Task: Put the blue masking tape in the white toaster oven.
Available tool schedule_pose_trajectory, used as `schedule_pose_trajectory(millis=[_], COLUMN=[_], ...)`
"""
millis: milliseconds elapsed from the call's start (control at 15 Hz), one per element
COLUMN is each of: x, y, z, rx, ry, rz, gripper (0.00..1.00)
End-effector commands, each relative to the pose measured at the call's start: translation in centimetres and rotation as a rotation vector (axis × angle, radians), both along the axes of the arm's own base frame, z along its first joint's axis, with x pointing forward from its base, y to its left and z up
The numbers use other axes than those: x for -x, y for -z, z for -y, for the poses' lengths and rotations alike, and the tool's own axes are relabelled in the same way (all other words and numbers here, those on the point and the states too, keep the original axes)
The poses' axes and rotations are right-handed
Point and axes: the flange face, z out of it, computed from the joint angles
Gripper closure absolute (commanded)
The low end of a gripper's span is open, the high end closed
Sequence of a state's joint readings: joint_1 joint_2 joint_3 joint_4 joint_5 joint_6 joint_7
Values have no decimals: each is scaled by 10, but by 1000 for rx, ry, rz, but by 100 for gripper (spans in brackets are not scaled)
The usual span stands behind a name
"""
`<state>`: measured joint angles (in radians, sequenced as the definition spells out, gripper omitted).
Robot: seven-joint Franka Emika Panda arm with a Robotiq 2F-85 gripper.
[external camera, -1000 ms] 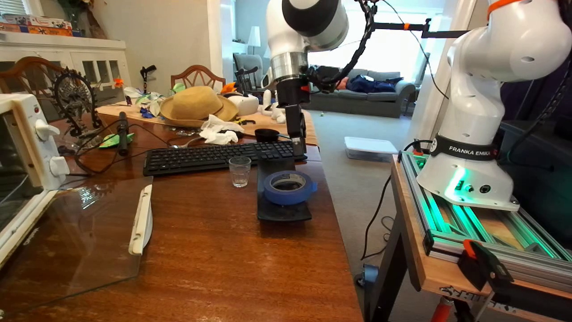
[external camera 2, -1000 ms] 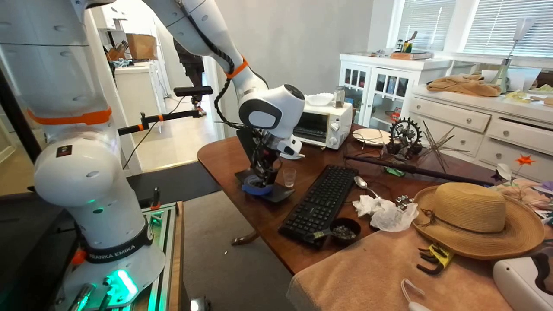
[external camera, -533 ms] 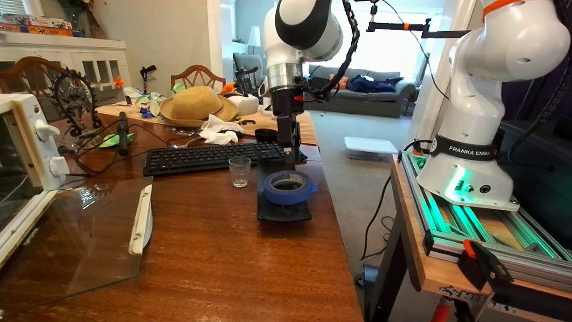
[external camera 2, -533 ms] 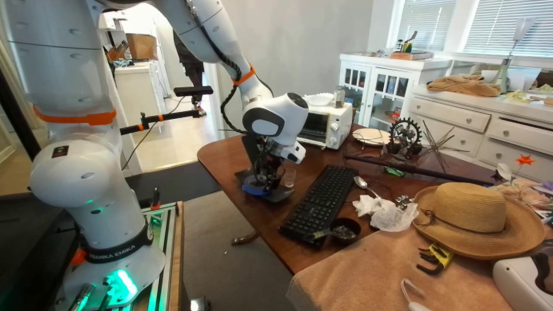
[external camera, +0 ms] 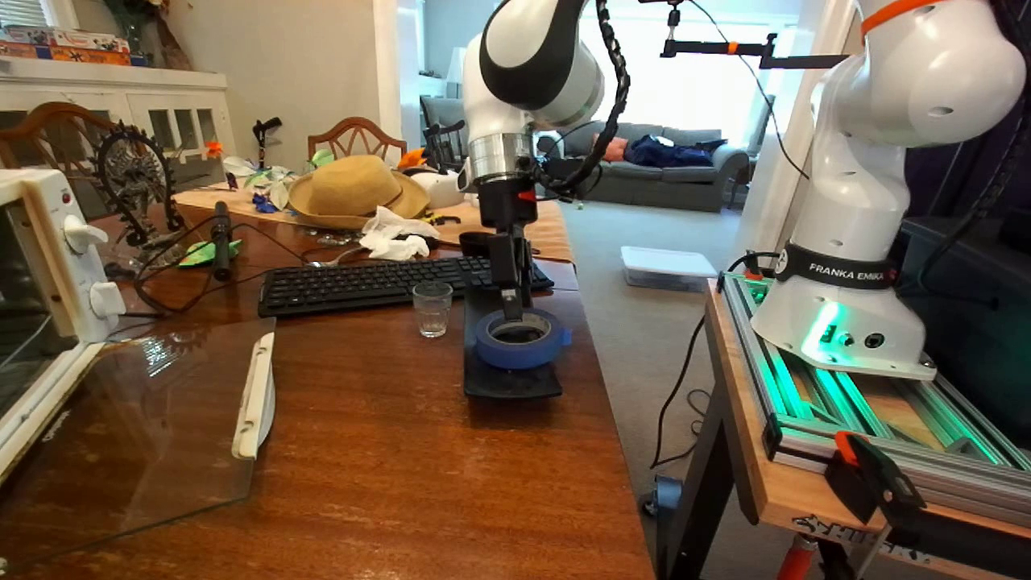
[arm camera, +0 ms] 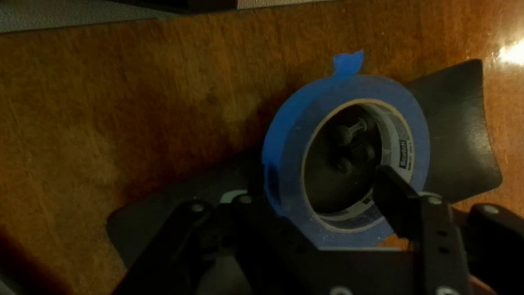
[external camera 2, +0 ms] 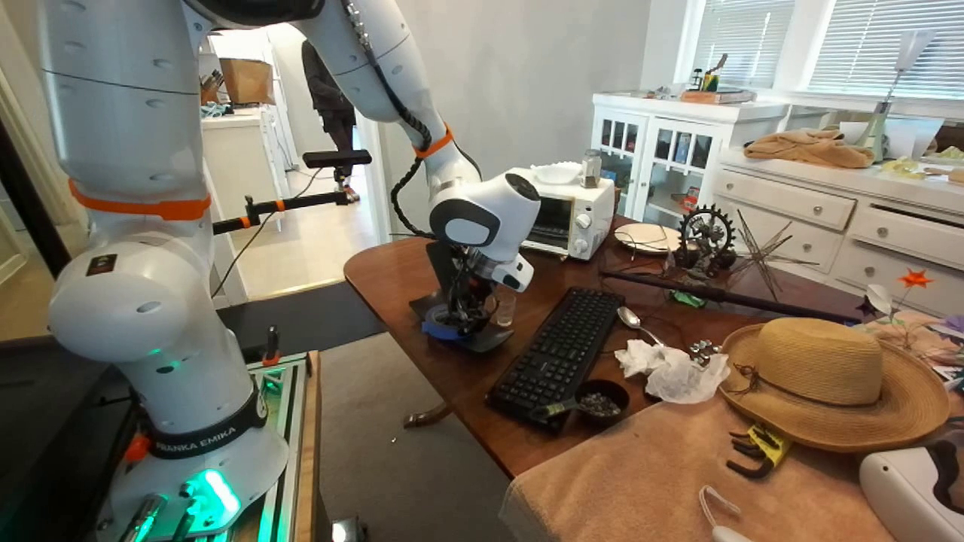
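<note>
The blue masking tape (external camera: 519, 354) lies flat on the dark grey pad (external camera: 511, 388) near the table edge. It also shows in an exterior view (external camera 2: 439, 331) and the wrist view (arm camera: 292, 164). My gripper (external camera: 514, 310) points down at the tape's far rim. In the wrist view my gripper (arm camera: 321, 176) is open: one finger is beside the tape's outer wall, the other overlaps the hollow centre and rim. Contact cannot be told. The white toaster oven (external camera: 90, 266) stands across the table with its glass door (external camera: 161, 419) lowered. It shows too in an exterior view (external camera 2: 601, 214).
A small drinking glass (external camera: 432, 310) stands just beside the pad. A black keyboard (external camera: 362, 287) lies behind it. White crumpled paper (external camera: 395, 234), a dark bowl (external camera 2: 602, 399) and a straw hat (external camera 2: 821, 369) are farther along. The door's white handle (external camera: 254, 395) sticks out over the table.
My gripper has come down and moved over to the tape's far rim, its fingertips lower than before. The tape, the pad and the oven have not moved.
</note>
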<state>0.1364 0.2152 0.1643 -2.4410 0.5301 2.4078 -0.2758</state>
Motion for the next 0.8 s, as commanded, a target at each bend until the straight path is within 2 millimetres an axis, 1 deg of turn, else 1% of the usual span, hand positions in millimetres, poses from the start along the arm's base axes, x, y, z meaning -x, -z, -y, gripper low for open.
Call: schedule_pose_trajectory(millis=[0,67,133,200,267,333,467,600,667,733], x=[-5,-6,-5,-6,-6,-6,-7,-7,-8,-7], y=[13,15,17,18,19,20,20,16,12,4], z=[1,1,2,3,4,4,5,5,5,3], rx=[-17,-17,-17,-17,-17,-17,-16,-17,-17,-17], ry=[19,22,25,27,29,31,33,32,27,15], rz=[-15,-19,-23,-26,-29,-31,-31,-27,-23,-22], gripper=[31,34,49,58,61,68,85,99,99,95])
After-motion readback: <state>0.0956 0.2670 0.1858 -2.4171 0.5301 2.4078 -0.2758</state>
